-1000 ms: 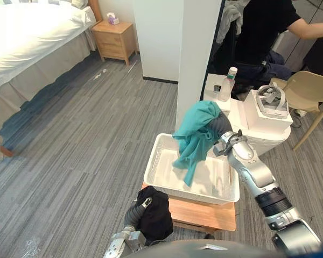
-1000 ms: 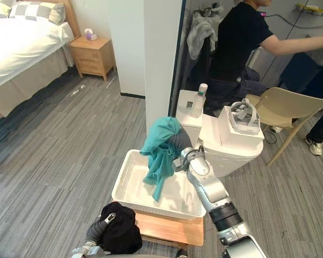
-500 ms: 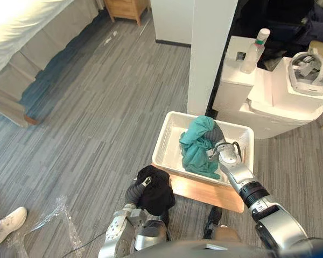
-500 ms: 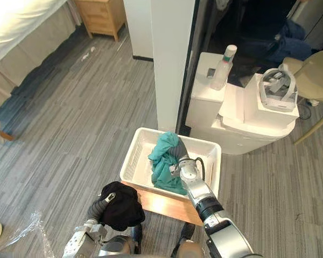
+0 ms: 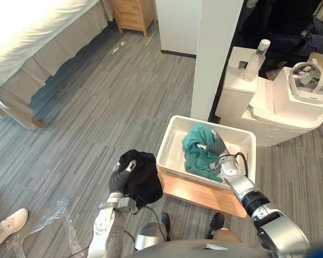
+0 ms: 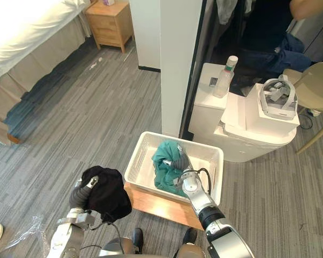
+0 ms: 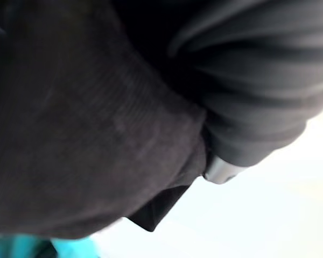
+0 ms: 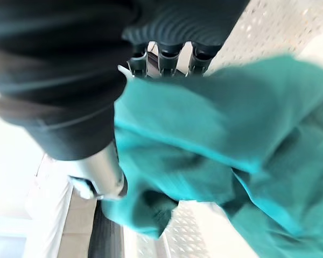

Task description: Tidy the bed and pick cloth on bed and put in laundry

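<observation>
The teal cloth (image 5: 196, 153), which a second ago hung in the air from the right hand (image 5: 216, 146) above the white basket (image 5: 167, 142), now lies heaped inside that basket, towards its middle and left side. The basket stands on a small wooden tabletop (image 5: 194, 191), whose bare front edge shows below it. We judge that this piece is as good as delivered to the laundry. The right arm reaches forward from the lower right, with its hand lowered into the basket and resting on top of the heap. The cloth folds round the hand, but its fingers are spread and it has let go. The left hand (image 5: 120, 180) is raised beside the tabletop's near left corner. It is clenched round a bundled black cloth (image 5: 142, 177), held off the floor just beside the basket's left wall, as before. That cloth still has to go in. The bed (image 5: 32, 32) lies well apart, at the far left.
</observation>
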Robot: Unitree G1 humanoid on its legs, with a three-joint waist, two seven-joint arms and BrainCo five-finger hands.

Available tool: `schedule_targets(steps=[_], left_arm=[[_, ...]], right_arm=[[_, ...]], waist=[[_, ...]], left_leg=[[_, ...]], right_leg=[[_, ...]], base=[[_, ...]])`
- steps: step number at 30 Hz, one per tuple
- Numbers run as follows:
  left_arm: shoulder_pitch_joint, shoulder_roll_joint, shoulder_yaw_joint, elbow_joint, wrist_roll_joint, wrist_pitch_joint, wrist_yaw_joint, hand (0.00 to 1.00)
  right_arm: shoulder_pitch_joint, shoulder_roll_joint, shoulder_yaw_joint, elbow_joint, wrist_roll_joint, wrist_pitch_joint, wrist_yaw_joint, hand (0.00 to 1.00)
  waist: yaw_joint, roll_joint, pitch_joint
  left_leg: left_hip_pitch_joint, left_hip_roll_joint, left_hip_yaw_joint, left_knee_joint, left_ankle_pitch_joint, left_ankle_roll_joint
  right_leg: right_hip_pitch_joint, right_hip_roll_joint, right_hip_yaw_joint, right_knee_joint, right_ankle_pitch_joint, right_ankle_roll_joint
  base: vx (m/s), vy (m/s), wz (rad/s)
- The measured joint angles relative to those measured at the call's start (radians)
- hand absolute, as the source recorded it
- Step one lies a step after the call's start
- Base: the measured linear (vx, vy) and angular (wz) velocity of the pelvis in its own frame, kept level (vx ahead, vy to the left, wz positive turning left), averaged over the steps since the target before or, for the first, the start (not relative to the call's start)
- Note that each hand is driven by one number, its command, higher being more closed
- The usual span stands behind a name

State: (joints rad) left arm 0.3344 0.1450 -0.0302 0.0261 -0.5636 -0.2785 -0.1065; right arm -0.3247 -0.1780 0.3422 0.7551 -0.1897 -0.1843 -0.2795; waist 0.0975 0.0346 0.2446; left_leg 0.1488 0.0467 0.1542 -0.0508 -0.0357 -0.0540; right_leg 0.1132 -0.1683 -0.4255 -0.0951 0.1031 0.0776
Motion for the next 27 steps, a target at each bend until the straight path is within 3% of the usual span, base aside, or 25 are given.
schedule_targets(steps=[5, 7, 11, 16, 19, 27], left_arm=[[0.009, -0.001, 0.033, -0.08, 0.007, 0.0, -0.007, 1.0], [0.009, -0.001, 0.046, -0.12, 0.006, 0.0, -0.015, 1.0], [0.006, -0.008, 0.076, -0.235, 0.009, -0.027, -0.04, 1.0], [-0.069, -0.011, 0.15, -0.415, 0.03, -0.141, -0.087, 1.0], [-0.146, 0.008, 0.171, -0.453, 0.026, -0.174, -0.089, 1.0], [-0.418, 0.176, 0.211, -0.479, 0.028, -0.167, -0.023, 1.0]], right_arm=[[0.101, -0.01, 0.025, -0.088, -0.077, 0.001, -0.012, 0.0], [0.133, -0.025, 0.024, -0.12, -0.088, 0.002, -0.012, 0.0], [0.18, -0.045, 0.009, -0.161, -0.09, 0.019, -0.012, 0.0], [0.222, -0.044, -0.071, -0.195, -0.091, 0.061, -0.014, 0.0], [0.286, -0.044, -0.126, -0.243, -0.091, 0.074, -0.022, 0.0], [0.436, -0.044, -0.306, -0.3, -0.078, 0.112, -0.069, 0.0]], waist=[[0.0, -0.039, -0.038], [0.002, -0.043, -0.05], [-0.004, -0.04, -0.07], [-0.025, -0.027, -0.087], [-0.033, -0.018, -0.117], [-0.11, -0.001, -0.17]], left_leg=[[0.009, 0.012, 0.009, -0.014, 0.0, 0.001], [0.012, 0.015, 0.021, -0.014, -0.003, -0.003], [0.024, 0.02, 0.034, -0.015, -0.002, 0.002], [0.039, 0.02, 0.056, -0.017, -0.009, -0.002], [0.045, 0.022, 0.079, -0.011, -0.023, -0.002], [0.044, 0.03, 0.165, 0.023, -0.06, -0.006]], right_leg=[[-0.002, 0.014, 0.018, 0.0, -0.002, -0.005], [-0.004, 0.018, 0.031, 0.0, 0.001, -0.009], [-0.003, 0.024, 0.04, 0.0, 0.001, -0.009], [-0.001, 0.027, 0.062, 0.0, 0.001, -0.009], [-0.004, 0.03, 0.084, 0.0, 0.001, -0.009], [-0.039, 0.048, 0.176, 0.0, 0.008, -0.012]], base=[[-0.01, 0.005, -0.06], [0.04, 0.015, -0.13], [0.07, 0.017, -0.11], [0.05, 0.02, -0.11], [0.0, 0.017, -0.19], [-0.01, 0.006, -0.35]])
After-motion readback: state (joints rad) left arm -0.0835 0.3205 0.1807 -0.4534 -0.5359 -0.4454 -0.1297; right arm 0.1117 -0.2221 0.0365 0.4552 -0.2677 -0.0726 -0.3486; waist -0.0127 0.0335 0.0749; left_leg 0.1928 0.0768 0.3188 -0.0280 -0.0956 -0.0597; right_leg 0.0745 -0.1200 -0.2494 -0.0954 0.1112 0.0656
